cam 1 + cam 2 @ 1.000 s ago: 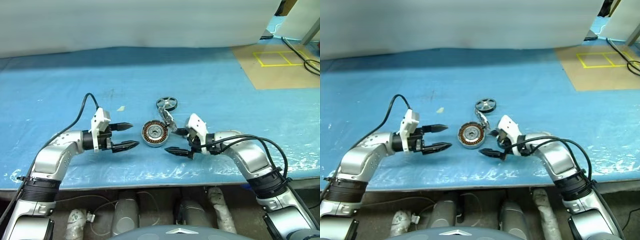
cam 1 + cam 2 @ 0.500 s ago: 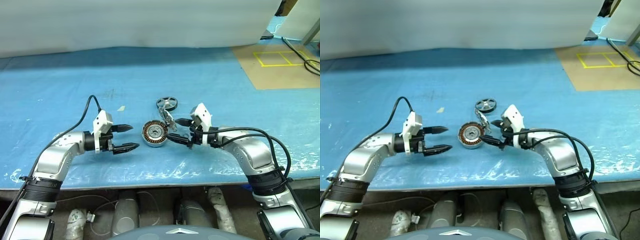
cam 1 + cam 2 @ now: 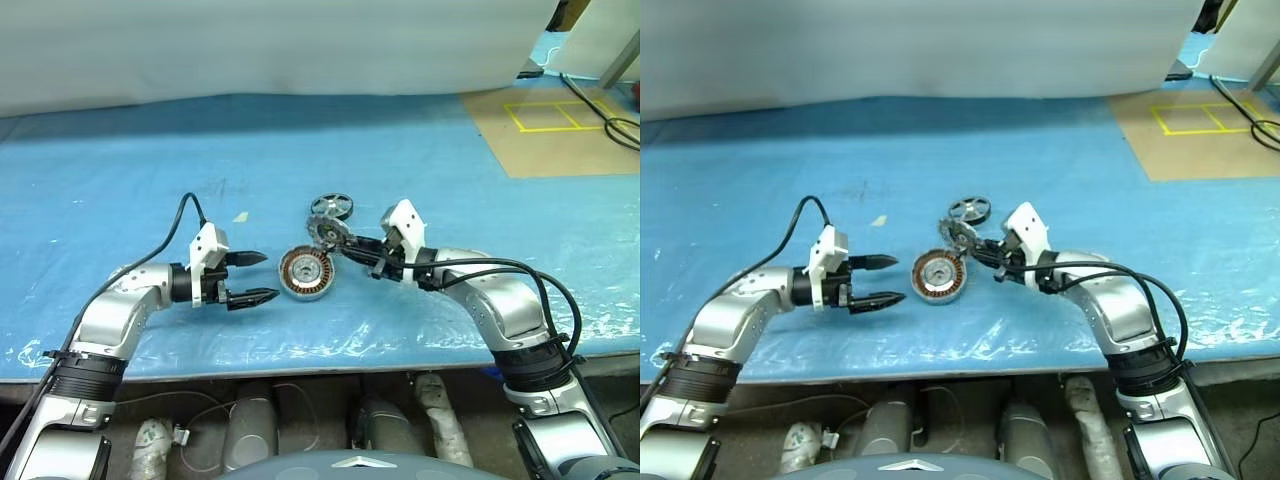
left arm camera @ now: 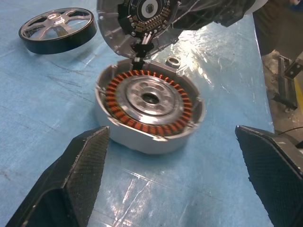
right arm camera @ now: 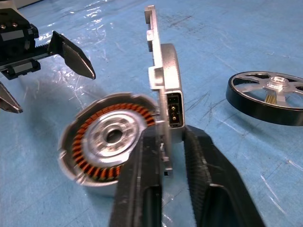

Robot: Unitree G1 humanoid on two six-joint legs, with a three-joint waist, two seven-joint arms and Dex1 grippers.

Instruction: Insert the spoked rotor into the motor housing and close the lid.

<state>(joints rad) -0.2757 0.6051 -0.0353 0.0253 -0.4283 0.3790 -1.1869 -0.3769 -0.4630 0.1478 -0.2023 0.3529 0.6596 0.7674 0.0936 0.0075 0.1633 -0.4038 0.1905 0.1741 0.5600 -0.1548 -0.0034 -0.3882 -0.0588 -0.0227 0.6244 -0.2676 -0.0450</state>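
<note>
Blue plastic sheeting covers the counter (image 3: 150, 190). On it the motor housing (image 3: 303, 274) lies open, copper windings showing, with the spoked rotor (image 3: 332, 207) lying flat beyond. Right gripper (image 5: 166, 156) pinches the upright lid (image 5: 161, 85); left gripper (image 3: 256, 276) gapes beside the housing.

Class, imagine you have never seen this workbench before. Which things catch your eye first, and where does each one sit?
The motor housing with its ring of copper windings sits on the blue table cover between the two grippers. The right gripper is shut on the lid, a flat grey plate held on edge at the housing's rim. The spoked rotor lies flat on the table just beyond, and the left gripper waits open beside the housing.
</note>
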